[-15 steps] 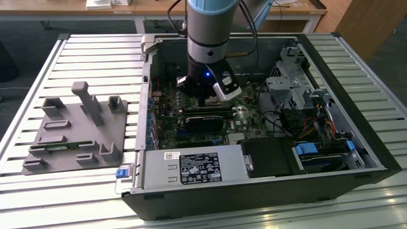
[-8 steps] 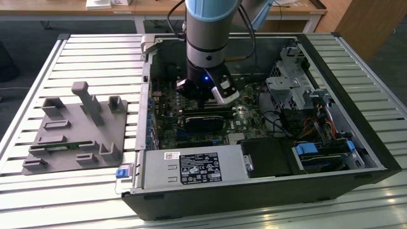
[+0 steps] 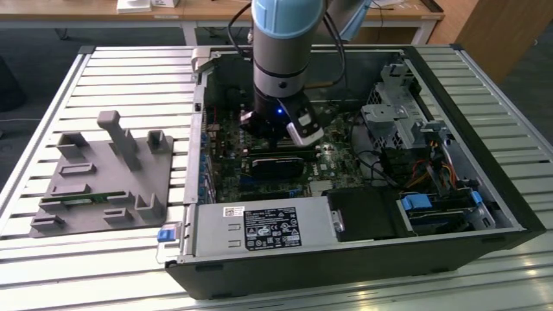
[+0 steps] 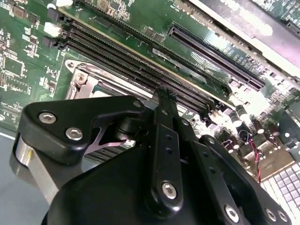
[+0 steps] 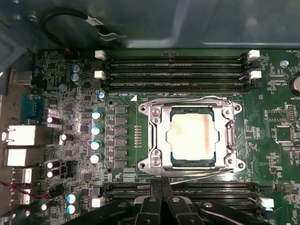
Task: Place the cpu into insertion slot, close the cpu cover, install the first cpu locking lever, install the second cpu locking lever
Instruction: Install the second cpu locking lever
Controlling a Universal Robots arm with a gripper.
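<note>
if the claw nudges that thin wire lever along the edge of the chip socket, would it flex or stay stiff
The lever is a thin bent metal wire, so it would probably spring a little rather than stay rigid. It slants away from the silvery cover over the chip, so a sideways nudge may just slide off. Its smooth shine suggests it is slippery.

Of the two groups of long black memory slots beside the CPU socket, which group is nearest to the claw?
The group of memory slots directly at the claw, on the socket's near side. The other memory slots lie beyond the cpu, across the socket.

Grey-and-pale-blue jointed arm [image 3: 281, 45], black cables, black end effector [image 4: 164, 101] with silver screws.
</note>
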